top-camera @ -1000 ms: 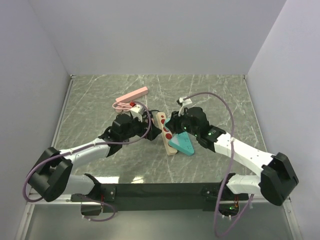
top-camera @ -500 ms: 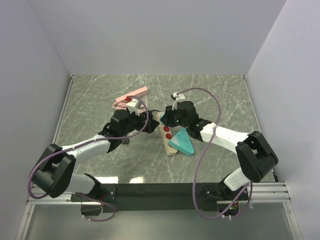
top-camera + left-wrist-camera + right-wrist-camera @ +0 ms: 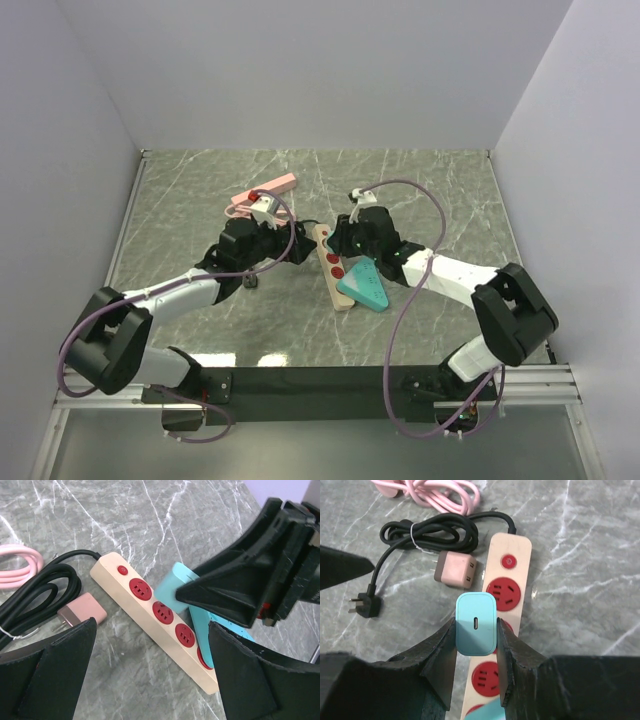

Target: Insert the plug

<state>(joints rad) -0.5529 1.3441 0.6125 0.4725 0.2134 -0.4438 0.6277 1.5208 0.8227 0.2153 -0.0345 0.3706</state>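
A beige power strip (image 3: 331,264) with red sockets lies in mid-table, also in the left wrist view (image 3: 150,611) and the right wrist view (image 3: 506,611). My right gripper (image 3: 342,240) (image 3: 475,630) is shut on a teal charger plug (image 3: 476,622) (image 3: 171,584). It holds the plug just above the strip's second socket from the switch end; I cannot tell if it touches. My left gripper (image 3: 290,246) (image 3: 150,680) is open and empty, raised beside the strip's left side.
A teal triangular piece (image 3: 364,286) lies on the strip's near end. A pink charger (image 3: 456,569), a coiled black cord (image 3: 427,535) with its black plug (image 3: 364,605) and a pink cable (image 3: 440,492) lie left of the strip. A pink strip (image 3: 265,193) lies behind.
My right gripper has moved down toward the strip with the teal plug in it. My left gripper has shifted slightly up and away from the strip.
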